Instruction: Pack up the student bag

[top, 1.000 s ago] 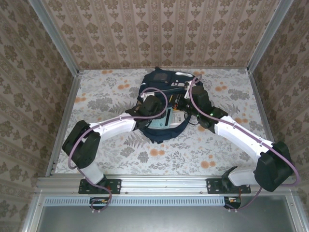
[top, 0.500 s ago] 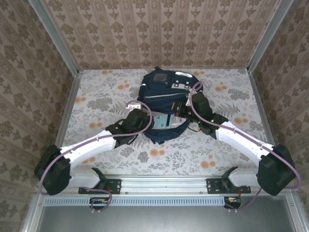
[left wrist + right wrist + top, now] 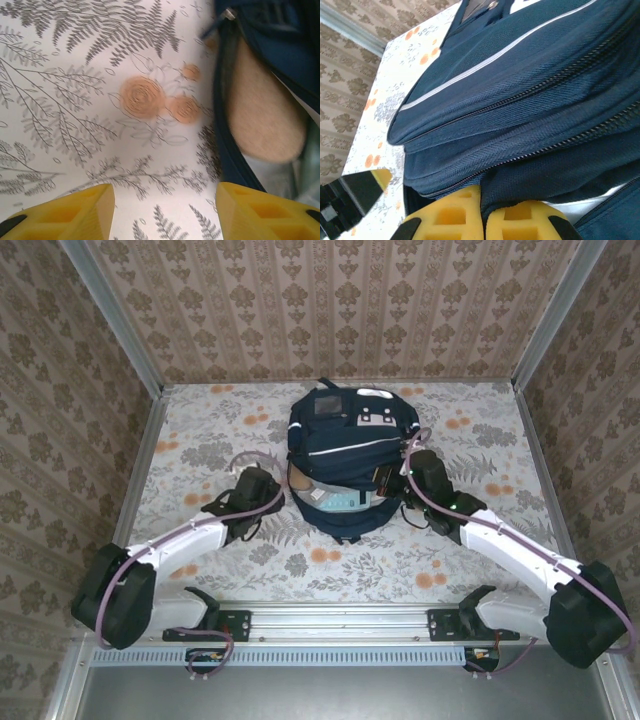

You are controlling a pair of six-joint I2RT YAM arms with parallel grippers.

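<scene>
The student bag is laid flat mid-table, toward the back wall. It is navy fabric, with a white stripe across the front and a grey-white patch near the top. The near end is unzipped. A tan item and a pale book-like item are seen inside the opening. Two zip lines are seen running along the side in the right wrist view.

A floral tablecloth is spread under everything, and patterned walls close off three sides. The right edge of the opening is overlapped by the right arm's wrist.

Right gripper – fingers pressed together right at the bag's opening, with navy fabric lying against them. Whether fabric is actually pinched cannot be told.

Left gripper – fingers spread, nothing between them, held over bare tablecloth just left of the bag's edge.

Against one second ago, the left arm has been pulled off the bag and back to the left. The right gripper has been kept at the same edge of the opening.
</scene>
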